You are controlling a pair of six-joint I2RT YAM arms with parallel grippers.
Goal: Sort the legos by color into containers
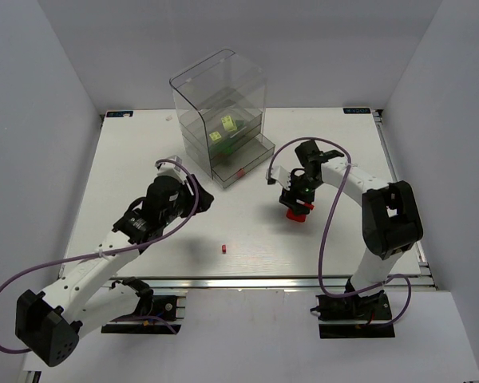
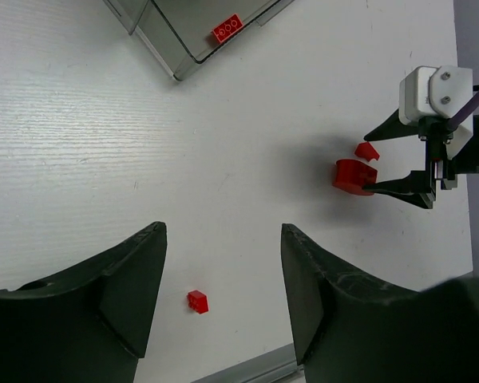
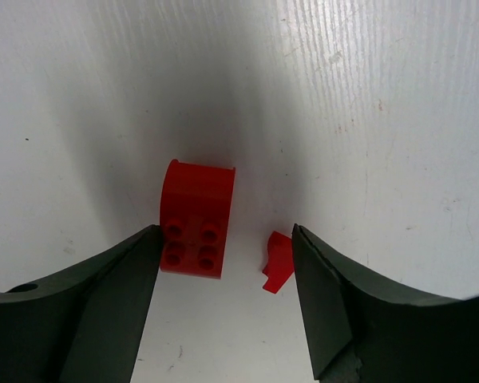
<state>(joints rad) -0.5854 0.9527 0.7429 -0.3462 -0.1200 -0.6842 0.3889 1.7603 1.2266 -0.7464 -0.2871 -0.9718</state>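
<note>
White tabletop, grey walls. Red rounded brick and small red piece lie on it between the spread fingers of right gripper, not clamped. Tiny red brick sits below left gripper, jaws apart and empty. Flat red brick rests in lowest drawer.

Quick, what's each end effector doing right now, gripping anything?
Left end effector: open, empty.
Right end effector: open, straddling a red brick, not clamped on it.
</note>
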